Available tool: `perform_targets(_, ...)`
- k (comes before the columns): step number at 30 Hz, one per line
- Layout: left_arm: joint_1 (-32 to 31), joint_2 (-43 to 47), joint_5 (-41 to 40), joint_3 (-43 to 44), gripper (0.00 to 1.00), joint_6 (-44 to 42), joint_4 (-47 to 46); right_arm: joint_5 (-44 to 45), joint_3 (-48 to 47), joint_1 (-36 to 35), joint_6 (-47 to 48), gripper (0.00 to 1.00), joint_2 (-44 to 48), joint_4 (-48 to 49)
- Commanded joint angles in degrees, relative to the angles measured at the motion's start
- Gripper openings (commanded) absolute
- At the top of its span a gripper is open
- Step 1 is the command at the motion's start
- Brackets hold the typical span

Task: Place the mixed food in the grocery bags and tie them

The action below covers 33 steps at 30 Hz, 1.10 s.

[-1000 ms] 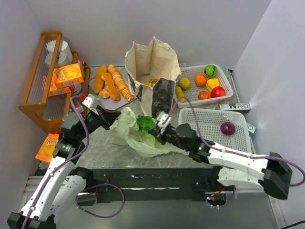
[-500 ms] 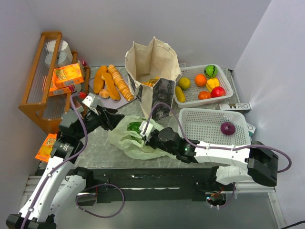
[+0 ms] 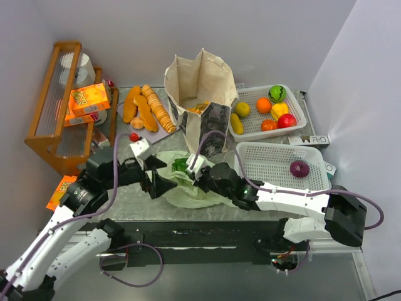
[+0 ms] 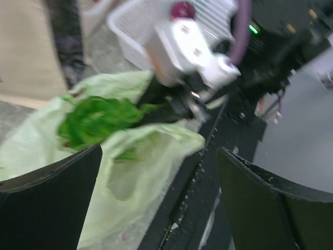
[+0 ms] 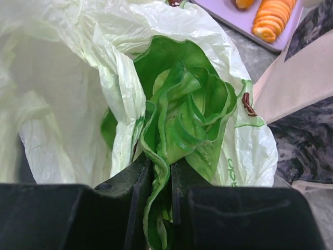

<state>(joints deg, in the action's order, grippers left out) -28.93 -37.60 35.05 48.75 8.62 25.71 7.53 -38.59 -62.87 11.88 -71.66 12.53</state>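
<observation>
The pale-green plastic grocery bag (image 3: 191,193) lies crumpled on the table in front of the canvas tote (image 3: 200,81). My right gripper (image 3: 188,169) is shut on a leaf of the small green cabbage (image 3: 180,165) and holds it inside the bag's mouth. In the right wrist view the cabbage (image 5: 187,114) sits between bag walls (image 5: 62,78), a leaf pinched at the gripper (image 5: 161,172). My left gripper (image 3: 160,177) stands wide open at the bag's left edge. In the left wrist view the left gripper (image 4: 158,177) frames loose bag plastic (image 4: 130,172) and grips nothing.
To the right of the tote, a white basket (image 3: 294,100) holds fruit. A second basket (image 3: 276,164) holds a purple onion (image 3: 299,168). Bread loaves (image 3: 147,106) lie on a purple tray. A wooden rack (image 3: 59,113) with orange boxes stands at the left, an orange packet (image 3: 62,191) below it.
My left gripper has opened, let go of the bag's rim and swung right, toward the near side. My right gripper has carried the cabbage left and down into the bag.
</observation>
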Motion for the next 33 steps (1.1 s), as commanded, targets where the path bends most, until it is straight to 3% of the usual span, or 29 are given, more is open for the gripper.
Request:
perform_targets(1, -9.4, -2.3, -10.2, -1.2, 0.96, -1.3, 0.0, -3.9, -3.5, 2.9, -1.7, 0.0, -0.4, -0.3)
perform_targets(6, -19.6, -7.7, -18.9, -0.3, 0.96, -2.8, -5.0, -10.0, -5.0, 6.4, -3.2, 0.0, -0.9, -3.0)
perform_targets(15, -28.9, -15.6, -35.4, 0.4, 0.96, -9.3, -7.2, -15.4, -5.1, 10.2, -4.7, 0.0, -1.2, -2.6)
perform_targets(17, -30.2, -16.5, -42.3, -0.1, 0.96, -11.3, -8.0, -16.3, -4.8, 10.5, -4.7, 0.0, -0.8, -2.4)
perform_targets(22, -30.6, -18.6, -38.1, -0.2, 0.96, -11.7, -8.0, -16.2, -4.6, 11.5, -4.5, 0.0, -0.2, -2.8)
perform_targets(25, -30.6, -20.0, -40.5, -1.0, 0.99, -11.3, -8.3, -16.5, -4.1, 11.7, -4.4, 0.0, 0.3, -2.5)
perform_targets(26, -30.6, -21.3, -41.9, -1.1, 0.96, -11.1, -8.2, -16.4, -4.1, 11.7, -4.5, 0.0, 0.4, -2.5)
perform_targets(27, -30.6, -22.2, -42.3, -1.0, 0.85, -10.4, -8.1, -15.9, -4.0, 11.7, -4.8, 0.0, 0.7, -2.5)
perform_targets(28, -30.6, -23.0, -43.0, -0.8, 0.57, -9.8, -7.6, -15.6, -3.7, 11.9, -4.9, 0.0, 0.9, -2.5)
perform_targets(30, -30.6, -25.4, -45.9, 0.5, 0.27, -9.0, -6.3, -14.4, -2.8, 11.8, -5.3, 0.0, 1.9, -2.1)
perform_targets(31, -30.6, -25.6, -47.9, 0.7, 0.03, -9.0, -5.9, -14.0, -2.3, 11.7, -5.5, 0.0, 2.4, -1.9)
perform_targets(33, -30.6, -24.0, -53.0, 0.7, 0.01, -6.5, -6.7, -12.0, -0.4, 11.7, -5.6, 0.0, 4.2, -1.1)
